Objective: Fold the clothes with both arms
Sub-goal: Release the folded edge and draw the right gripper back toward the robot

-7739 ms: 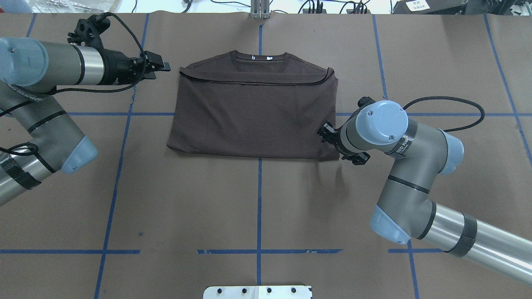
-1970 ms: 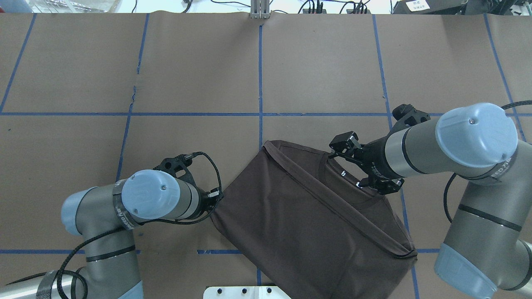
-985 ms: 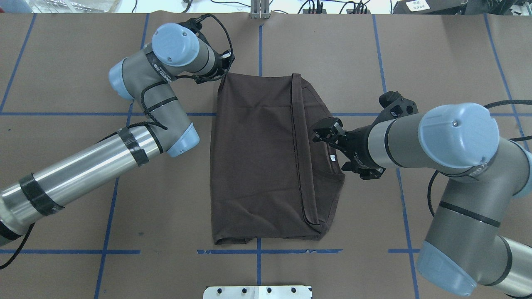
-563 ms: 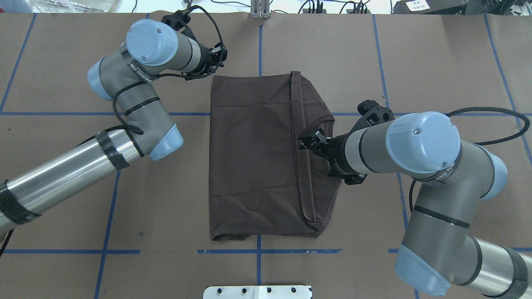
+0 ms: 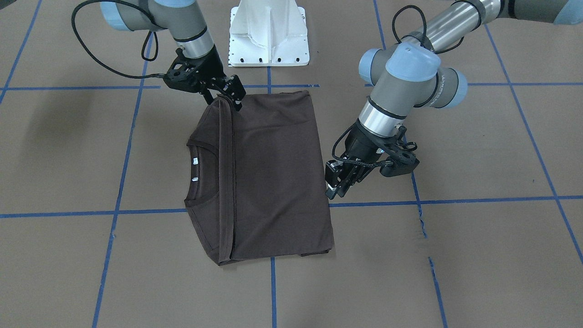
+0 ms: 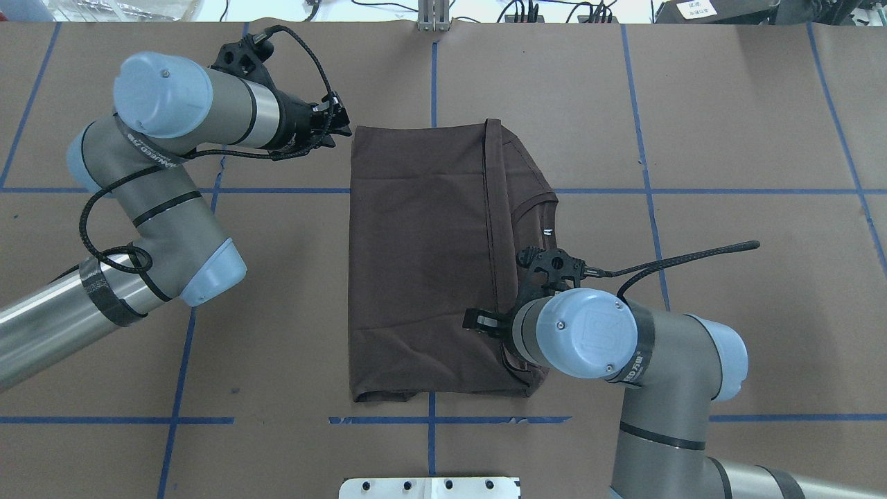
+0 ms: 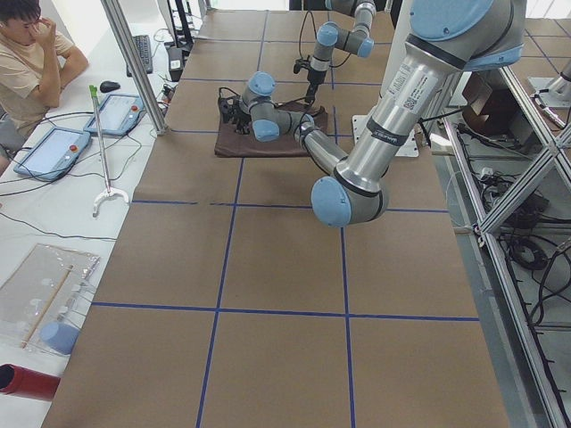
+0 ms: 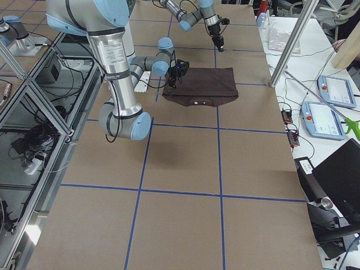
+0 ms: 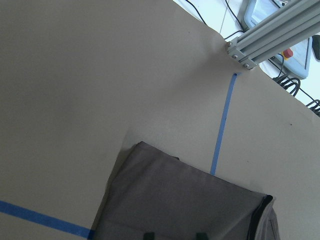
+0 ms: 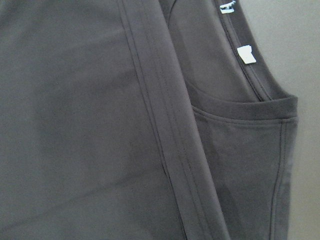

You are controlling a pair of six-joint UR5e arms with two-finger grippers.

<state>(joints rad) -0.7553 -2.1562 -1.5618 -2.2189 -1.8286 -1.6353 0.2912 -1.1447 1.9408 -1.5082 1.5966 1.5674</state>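
Note:
The dark brown T-shirt (image 6: 423,263) lies folded flat on the table, its collar and white neck tags (image 5: 195,161) toward my right side. A hemmed fold edge (image 10: 165,130) runs across it. My left gripper (image 6: 339,129) hangs just off the shirt's far left corner, open with nothing between its fingers; the same gripper (image 5: 335,186) shows in the front view. My right gripper (image 5: 226,97) hovers over the shirt's near right corner by the fold edge, fingers apart, cloth lying flat beneath. In the overhead view its fingers show beside its wrist.
The white base block (image 5: 268,32) stands just in front of the shirt's near edge. Blue tape lines (image 6: 433,76) grid the brown table cover. An aluminium post (image 9: 265,35) stands at the far edge. A person (image 7: 27,53) sits by tablets (image 7: 116,114) beyond the table.
The shirt was carried near, turned a quarter and laid down with its collar to the right. Since then my left gripper drew back leftward and my right gripper moved from the collar toward the near corner.

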